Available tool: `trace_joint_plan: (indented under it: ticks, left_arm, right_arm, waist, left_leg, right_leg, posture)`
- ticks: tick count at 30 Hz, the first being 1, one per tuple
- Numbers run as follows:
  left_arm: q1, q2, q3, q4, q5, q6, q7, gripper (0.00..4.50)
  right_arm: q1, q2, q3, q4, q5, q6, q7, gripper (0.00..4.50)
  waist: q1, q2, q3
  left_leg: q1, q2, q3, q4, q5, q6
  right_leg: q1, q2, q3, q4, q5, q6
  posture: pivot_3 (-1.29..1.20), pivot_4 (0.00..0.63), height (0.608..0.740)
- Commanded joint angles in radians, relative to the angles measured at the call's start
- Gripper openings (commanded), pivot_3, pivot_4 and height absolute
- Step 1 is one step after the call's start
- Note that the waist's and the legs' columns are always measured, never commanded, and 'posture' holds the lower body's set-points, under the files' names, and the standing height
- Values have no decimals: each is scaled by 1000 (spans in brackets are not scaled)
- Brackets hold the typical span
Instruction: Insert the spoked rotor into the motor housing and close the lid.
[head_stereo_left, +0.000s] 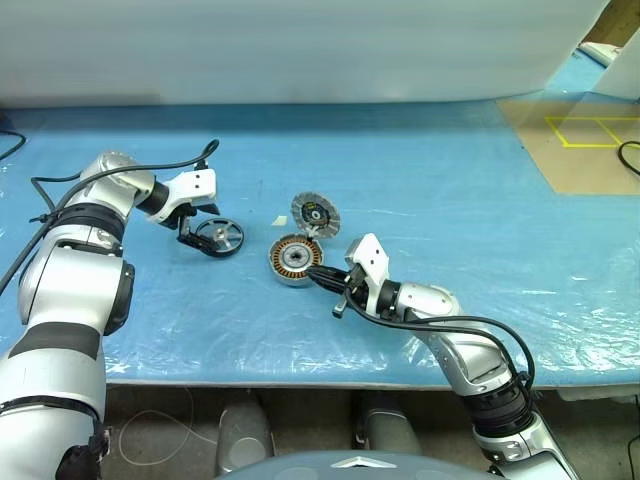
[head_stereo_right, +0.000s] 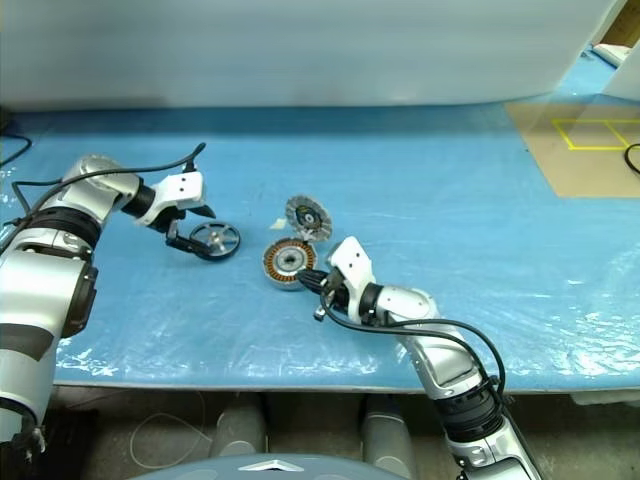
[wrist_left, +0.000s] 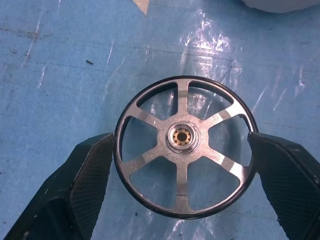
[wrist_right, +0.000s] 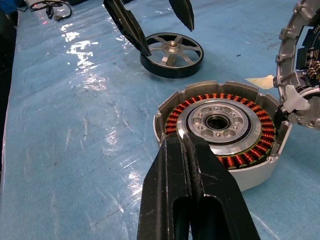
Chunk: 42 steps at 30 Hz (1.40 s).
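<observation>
The spoked rotor (wrist_left: 182, 160), dark-rimmed with silver spokes, lies flat on the blue sheet at the left. My left gripper (head_stereo_left: 201, 227) points down over it, open, one finger (wrist_left: 85, 185) on each side of the rim, very close to it. The motor housing (head_stereo_left: 292, 260), with copper windings around a central hole, sits mid-table. The lid (head_stereo_left: 315, 213) stands tilted at the housing's far right edge, its patterned face showing. My right gripper (wrist_right: 186, 145) is shut with nothing between the fingers, its tips at the housing's near rim.
A small pale scrap (head_stereo_left: 281, 220) lies between the rotor and the lid. A brown board with yellow tape (head_stereo_left: 585, 135) covers the far right of the table. The table's front edge (head_stereo_left: 300, 380) runs close below the right arm.
</observation>
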<state>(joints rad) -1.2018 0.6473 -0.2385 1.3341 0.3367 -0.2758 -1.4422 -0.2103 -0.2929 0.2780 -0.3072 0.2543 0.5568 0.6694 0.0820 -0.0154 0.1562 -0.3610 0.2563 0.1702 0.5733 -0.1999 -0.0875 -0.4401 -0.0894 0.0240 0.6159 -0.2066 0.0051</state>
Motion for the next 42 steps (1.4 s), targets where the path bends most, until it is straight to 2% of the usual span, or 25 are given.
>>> trace_joint_plan:
  ticks: [1, 3, 27, 29, 33, 42]
  left_arm:
    - [-3, 5, -1, 2, 5, -8, -10, 3598]
    - [-3, 2, -1, 3, 7, -8, -6, 2906]
    - [6, -19, -33, 12, 62, -5, 37, 2906]
    - [4, -20, -30, 12, 60, -3, 38, 2590]
    - [-1, -18, -27, 12, 58, 2, 29, 1614]
    - [-26, -16, 14, 2, 9, -8, -26, 1603]
  right_arm:
    - [4, -4, -12, -54, 21, -3, -5, 0]
    - [7, -5, -12, -56, 22, -2, -6, 0]
    - [14, -23, -11, -62, 33, 0, -24, 0]
    - [13, -25, -11, -60, 32, -2, -24, 0]
    - [8, -25, -10, -55, 32, -4, -23, 0]
    - [-7, -25, -12, -34, 38, -8, -8, 0]
  waist:
    - [0, 0, 0]
    - [0, 0, 0]
    - [1, 0, 0]
    - [1, 0, 0]
    - [6, 0, 0]
    - [13, 0, 0]
  left_leg:
    - [0, 0, 0, 0, 0, 0]
    - [0, 0, 0, 0, 0, 0]
    - [0, 0, 0, 0, 0, 0]
    - [0, 0, 0, 0, 0, 0]
    - [2, 0, 0, 0, 0, 0]
    - [2, 0, 0, 0, 0, 0]
  right_leg:
    - [0, 0, 0, 0, 0, 0]
    - [0, 0, 0, 0, 0, 0]
    - [0, 0, 0, 0, 0, 0]
    - [0, 0, 0, 0, 0, 0]
    - [2, 0, 0, 0, 0, 0]
    - [2, 0, 0, -1, -1, -2]
  posture:
    - [0, 150, 740]
    - [0, 150, 740]
    - [0, 150, 740]
    - [0, 150, 740]
    - [0, 150, 740]
    - [0, 150, 740]
